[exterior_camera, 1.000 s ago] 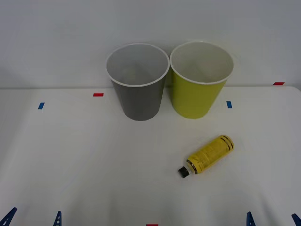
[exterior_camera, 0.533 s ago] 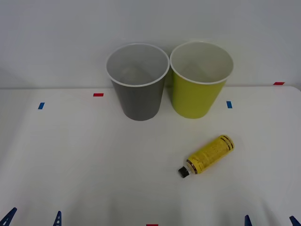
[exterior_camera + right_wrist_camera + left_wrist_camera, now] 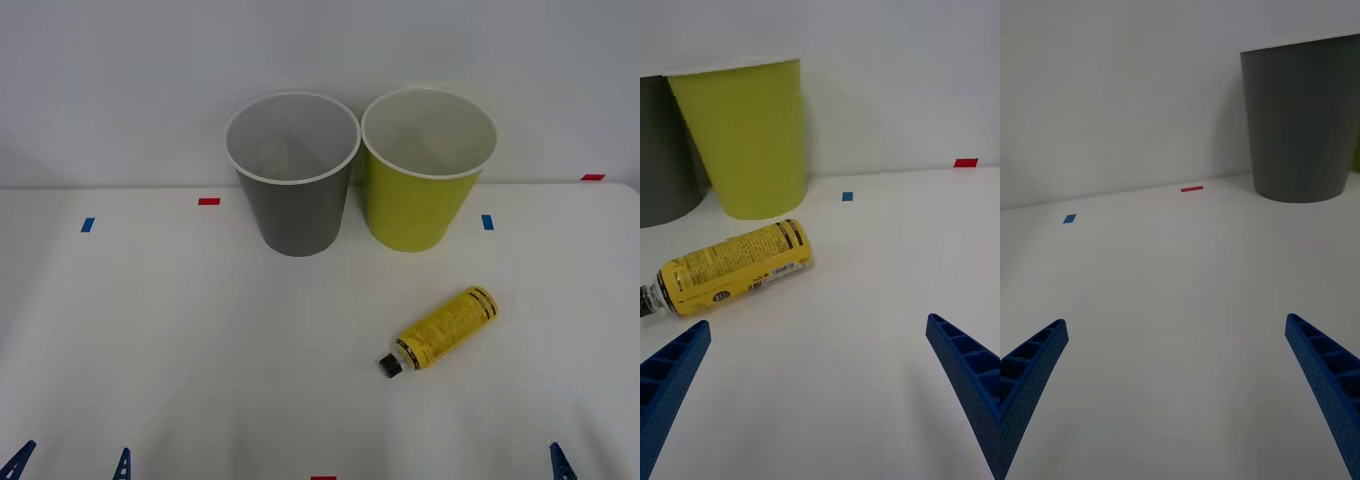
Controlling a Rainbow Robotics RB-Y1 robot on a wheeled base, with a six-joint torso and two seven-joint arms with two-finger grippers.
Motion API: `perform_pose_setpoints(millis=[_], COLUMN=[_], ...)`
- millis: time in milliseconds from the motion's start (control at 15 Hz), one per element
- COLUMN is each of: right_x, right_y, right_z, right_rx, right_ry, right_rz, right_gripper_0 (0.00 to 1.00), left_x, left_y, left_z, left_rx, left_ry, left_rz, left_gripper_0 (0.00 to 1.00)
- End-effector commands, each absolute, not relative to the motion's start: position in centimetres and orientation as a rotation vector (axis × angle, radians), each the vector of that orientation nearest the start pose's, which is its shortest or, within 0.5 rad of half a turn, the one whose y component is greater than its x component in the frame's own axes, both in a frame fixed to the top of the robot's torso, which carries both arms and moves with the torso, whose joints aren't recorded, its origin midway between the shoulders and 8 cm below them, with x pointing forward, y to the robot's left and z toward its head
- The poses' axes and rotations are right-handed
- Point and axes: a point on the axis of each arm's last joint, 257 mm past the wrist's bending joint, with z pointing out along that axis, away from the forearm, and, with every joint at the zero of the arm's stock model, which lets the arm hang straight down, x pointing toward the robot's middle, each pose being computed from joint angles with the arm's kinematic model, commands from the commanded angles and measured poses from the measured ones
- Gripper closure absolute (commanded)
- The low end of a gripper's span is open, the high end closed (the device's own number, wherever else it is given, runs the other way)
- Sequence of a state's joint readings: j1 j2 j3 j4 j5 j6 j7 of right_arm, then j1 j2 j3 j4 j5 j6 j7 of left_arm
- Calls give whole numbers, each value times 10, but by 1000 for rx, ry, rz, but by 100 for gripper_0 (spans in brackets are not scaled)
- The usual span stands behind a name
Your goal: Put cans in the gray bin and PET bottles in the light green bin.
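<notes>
PET bottle (image 3: 730,268) lying flat, ahead of open right tool (image 3: 820,390)

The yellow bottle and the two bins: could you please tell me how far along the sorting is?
Nothing is sorted yet. The PET bottle lies on the table, outside the light green bin and gray bin. The right tool is open near it; the left tool waits open. Grasp and drop remain.

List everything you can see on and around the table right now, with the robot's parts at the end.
gray bin: 1, dark gray with white rim, upright at the table's far side, left of the green one.
light green bin: 1, yellow-green with white rim, upright beside the gray bin.
PET bottle: 1, yellow label, black cap, lying on its side in front of the light green bin.
tape marks: several, red and blue, scattered on the white table.
left end effector: blue, open, near edge.
right end effector: blue, open, near the bottle.
</notes>
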State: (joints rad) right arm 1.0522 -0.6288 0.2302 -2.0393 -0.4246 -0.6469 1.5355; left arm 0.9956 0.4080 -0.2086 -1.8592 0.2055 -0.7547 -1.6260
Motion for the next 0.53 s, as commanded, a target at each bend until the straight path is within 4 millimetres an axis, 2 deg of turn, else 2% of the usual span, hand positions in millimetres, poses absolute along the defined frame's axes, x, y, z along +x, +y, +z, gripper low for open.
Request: perform_pose_setpoints(millis=[67,333,533], right_x=[233,259,281], right_y=[-299,-295,-300], right_z=[-233,-221,-214], right_rx=[77,208,142], right_ry=[1659,1700,1719], right_rz=[234,366,341], right_gripper_0=[0,0,0], left_x=[211,211,211], left_y=[295,295,295], left_z=[-272,-272,-272], left_rx=[102,102,102], left_ry=[1554,1554,1554], left_rz=[64,64,64], left_gripper_0=[0,0,0])
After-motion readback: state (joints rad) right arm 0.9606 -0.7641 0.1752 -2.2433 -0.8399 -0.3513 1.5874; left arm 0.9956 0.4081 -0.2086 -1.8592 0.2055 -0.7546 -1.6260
